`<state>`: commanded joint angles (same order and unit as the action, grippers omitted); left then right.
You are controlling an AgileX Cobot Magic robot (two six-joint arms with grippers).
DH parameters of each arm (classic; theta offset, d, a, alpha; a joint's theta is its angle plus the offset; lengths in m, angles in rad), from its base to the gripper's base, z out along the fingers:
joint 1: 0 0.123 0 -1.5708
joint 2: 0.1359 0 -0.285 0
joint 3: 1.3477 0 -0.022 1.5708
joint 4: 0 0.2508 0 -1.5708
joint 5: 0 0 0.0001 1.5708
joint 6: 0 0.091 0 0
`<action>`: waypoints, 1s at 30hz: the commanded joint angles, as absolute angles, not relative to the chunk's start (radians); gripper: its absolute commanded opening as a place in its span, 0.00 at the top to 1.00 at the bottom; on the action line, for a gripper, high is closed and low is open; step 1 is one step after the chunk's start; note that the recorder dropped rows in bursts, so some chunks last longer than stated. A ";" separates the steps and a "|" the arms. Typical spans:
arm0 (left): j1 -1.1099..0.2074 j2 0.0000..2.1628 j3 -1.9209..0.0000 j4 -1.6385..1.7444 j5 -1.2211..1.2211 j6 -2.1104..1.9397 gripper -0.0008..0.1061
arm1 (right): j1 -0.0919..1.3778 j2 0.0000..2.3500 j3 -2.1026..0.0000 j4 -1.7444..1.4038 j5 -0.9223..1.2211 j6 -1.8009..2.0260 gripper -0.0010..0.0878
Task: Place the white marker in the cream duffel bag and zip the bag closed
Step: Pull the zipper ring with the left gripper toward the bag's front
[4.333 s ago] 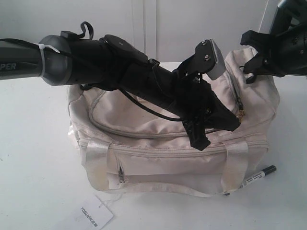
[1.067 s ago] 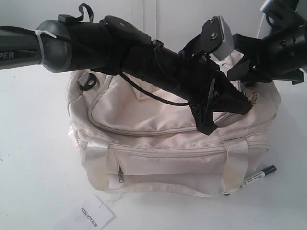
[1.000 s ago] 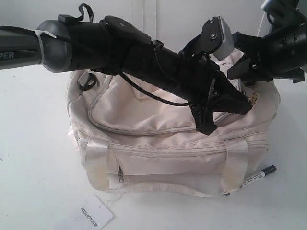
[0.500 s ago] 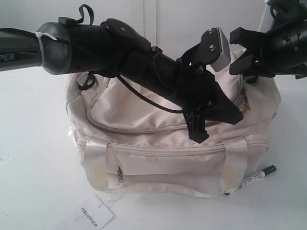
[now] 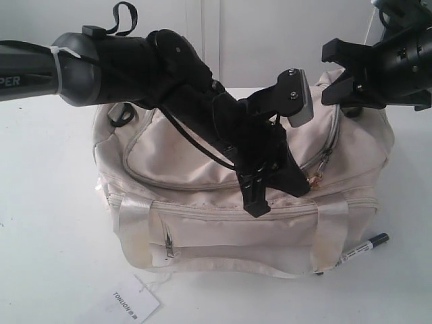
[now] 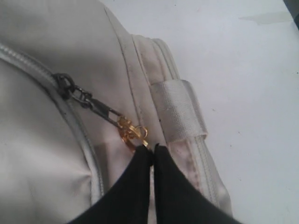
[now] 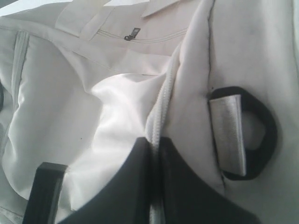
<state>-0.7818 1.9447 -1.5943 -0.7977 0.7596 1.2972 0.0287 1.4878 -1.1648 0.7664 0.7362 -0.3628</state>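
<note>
The cream duffel bag (image 5: 202, 169) sits mid-table, seen close up in both wrist views (image 6: 42, 56) (image 7: 70, 93). My left gripper (image 5: 308, 186) (image 6: 152, 148) reaches across its top and is shut on the gold ring pull (image 5: 316, 178) (image 6: 132, 133) of the curved top zipper (image 6: 70, 91). My right gripper (image 5: 349, 105) (image 7: 156, 141) is at the bag's far right end, shut on the zipper edge (image 7: 161, 109) next to a black strap ring (image 7: 264, 135). The white marker (image 5: 356, 250) lies on the table by the bag's front right corner, away from both grippers.
A white paper tag (image 5: 132, 304) lies on the table in front of the bag's left corner. The bag's front zip pocket (image 5: 229, 214) and satin straps (image 5: 132, 226) face the camera. A white wall stands behind.
The left gripper has drawn the gold pull down and leftward along the curved zipper from the bag's right end. The right gripper has taken hold at that end, lifting slightly.
</note>
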 joint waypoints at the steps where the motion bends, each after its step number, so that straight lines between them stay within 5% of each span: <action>1: -0.782 1.945 -1.594 -0.798 0.760 1.297 0.99 | 0.029 1.488 -1.165 0.766 0.736 -0.363 0.99; 30: -0.782 1.945 -1.594 -0.619 0.815 1.061 0.99 | 0.029 1.488 -1.165 0.762 0.736 -0.399 0.99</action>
<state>-0.7818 1.9447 -1.5943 -0.6189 0.8146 1.0611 0.0287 1.4878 -1.1648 0.7621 0.7362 -0.3989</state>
